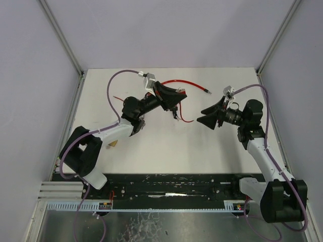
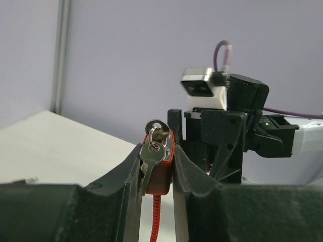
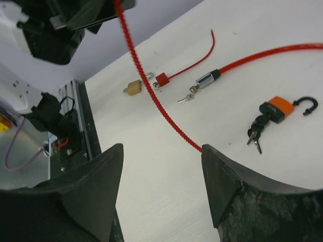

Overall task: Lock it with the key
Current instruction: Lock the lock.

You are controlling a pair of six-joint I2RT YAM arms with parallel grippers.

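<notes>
Two grippers face each other above the white table (image 3: pixel 151 201), well apart; from my station the left gripper (image 2: pixel 157 151) is clamped on a red lock body (image 2: pixel 162 176), one finger against each side, and holds it up off the surface; a silver key (image 2: pixel 150 157) hangs at the top of that lock on a small ring (image 2: pixel 157 127), and I cannot tell whether a key sits in the keyway; a red coiled cable (image 3: pixel 151 96) drops from the lock down toward the right gripper. The right gripper (image 3: pixel 161 151) stands wide apart with nothing between its fingers; it is lower than the held lock, not touching it. On the table, in the right wrist view, lie an orange padlock (image 3: pixel 276 108) with its shackle swung out and dark keys (image 3: pixel 255 133) beside it; a brass padlock (image 3: pixel 133 88); a small red lock (image 3: pixel 162 79) just beside that; and a silver cable end (image 3: pixel 207 79) on a smooth red cable (image 3: pixel 262 53), with a small key (image 3: pixel 185 98) next to it.
</notes>
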